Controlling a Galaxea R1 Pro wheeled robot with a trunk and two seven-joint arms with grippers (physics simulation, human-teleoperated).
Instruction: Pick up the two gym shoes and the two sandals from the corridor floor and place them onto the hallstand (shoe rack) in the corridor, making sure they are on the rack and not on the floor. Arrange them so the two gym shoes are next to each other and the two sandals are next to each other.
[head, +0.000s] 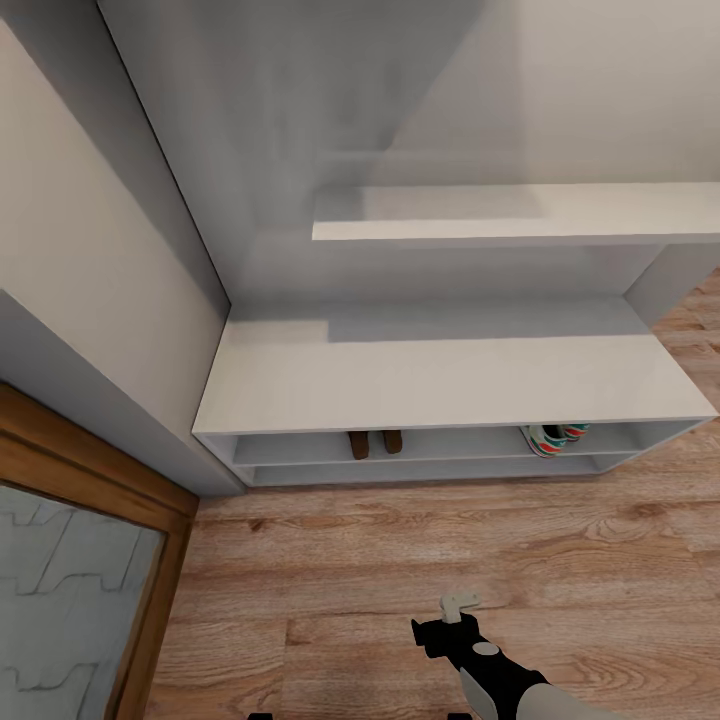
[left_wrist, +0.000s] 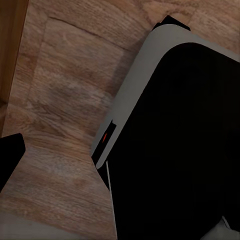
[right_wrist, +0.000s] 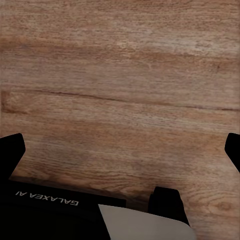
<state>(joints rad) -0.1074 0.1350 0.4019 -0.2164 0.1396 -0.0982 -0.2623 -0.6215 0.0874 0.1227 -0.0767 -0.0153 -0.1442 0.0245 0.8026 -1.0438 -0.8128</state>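
The pale hallstand (head: 450, 385) stands against the wall ahead. On its upper shelf the two brown sandals (head: 375, 442) sit side by side left of centre. The two gym shoes (head: 553, 436) lie together near the shelf's right end, their heels showing green and red. In the head view my right arm (head: 490, 672) hangs low over the corridor floor (head: 400, 570), well short of the rack. My right gripper (right_wrist: 120, 150) is open over bare planks with nothing between its fingers. My left gripper (left_wrist: 120, 155) is held beside my own dark body, one fingertip (left_wrist: 10, 156) showing at the picture's edge.
A wood-framed glass door (head: 80, 560) stands at the left, next to a grey wall corner (head: 190, 250). A second white shelf (head: 520, 215) hangs above the rack's back. Open plank floor lies between me and the rack.
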